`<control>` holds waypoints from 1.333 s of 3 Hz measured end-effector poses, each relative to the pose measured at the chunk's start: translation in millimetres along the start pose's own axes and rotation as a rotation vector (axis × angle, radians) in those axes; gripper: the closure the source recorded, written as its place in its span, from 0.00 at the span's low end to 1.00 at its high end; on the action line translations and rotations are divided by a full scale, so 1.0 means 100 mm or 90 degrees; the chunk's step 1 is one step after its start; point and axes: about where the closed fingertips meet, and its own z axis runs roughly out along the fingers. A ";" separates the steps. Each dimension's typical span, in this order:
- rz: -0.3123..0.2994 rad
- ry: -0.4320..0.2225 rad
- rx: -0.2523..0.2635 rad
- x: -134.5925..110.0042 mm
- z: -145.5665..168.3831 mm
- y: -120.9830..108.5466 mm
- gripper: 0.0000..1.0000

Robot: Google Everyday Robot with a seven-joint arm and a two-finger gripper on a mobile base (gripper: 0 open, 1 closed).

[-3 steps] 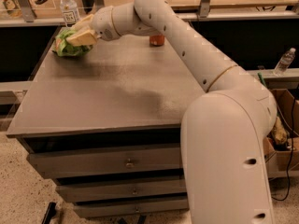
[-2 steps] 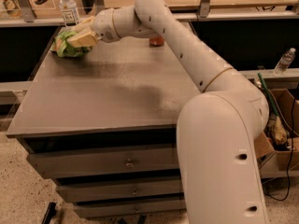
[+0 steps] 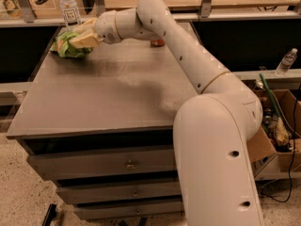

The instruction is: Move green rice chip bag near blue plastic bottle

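Dominated by the white arm (image 3: 207, 140), cut off at the bottom edge and reaching up-left across the grey drawer cabinet (image 3: 94, 102). Behind the forearm, only a sliver of a red can (image 3: 157, 43) to make out. At the far left corner of the cabinet top, gripper (image 3: 74, 36) with tan fingers (image 3: 87, 39) opening at the right end of the green rice chip bag (image 3: 66, 48), partly covering it. Bag low against the surface, just in front of the blue plastic bottle (image 3: 69, 11); close, but contact impossible to judge. Compared with a second ago: gripper and bag in much the same spot, bulky lower arm shifted slightly left.
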 end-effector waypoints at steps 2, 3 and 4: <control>0.002 -0.003 0.008 0.04 -0.02 -0.05 0.37; 0.007 -0.007 0.007 0.04 -0.04 -0.05 0.13; 0.007 -0.008 0.004 0.04 0.00 -0.03 0.00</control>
